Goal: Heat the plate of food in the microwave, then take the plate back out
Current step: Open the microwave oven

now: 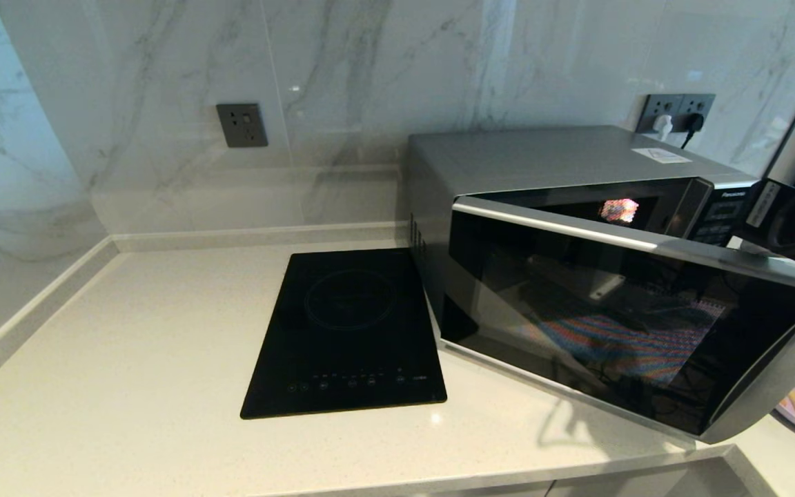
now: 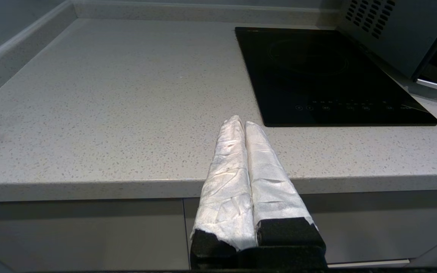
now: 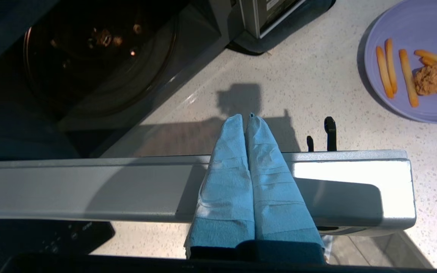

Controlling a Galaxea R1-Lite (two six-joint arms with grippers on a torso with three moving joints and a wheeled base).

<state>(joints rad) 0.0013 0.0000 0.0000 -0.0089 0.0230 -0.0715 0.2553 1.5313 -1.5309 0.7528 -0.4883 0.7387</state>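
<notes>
Left gripper [image 2: 244, 125]: parked at counter [image 1: 128, 359] edge, jaws closed, empty. Black hob [image 1: 349, 331]: flush in counter. Microwave [image 1: 577, 207]: door swung open. Right gripper [image 3: 247, 117]: jaws closed, empty, over door's top edge. Plate of food [image 3: 415, 57]: on counter, right of microwave.

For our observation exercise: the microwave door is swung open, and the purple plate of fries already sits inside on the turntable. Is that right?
Not quite. The microwave door is open, but the plate of fries is on the counter beside the microwave, not inside. The right wrist view shows it, with the turntable bare.
</notes>
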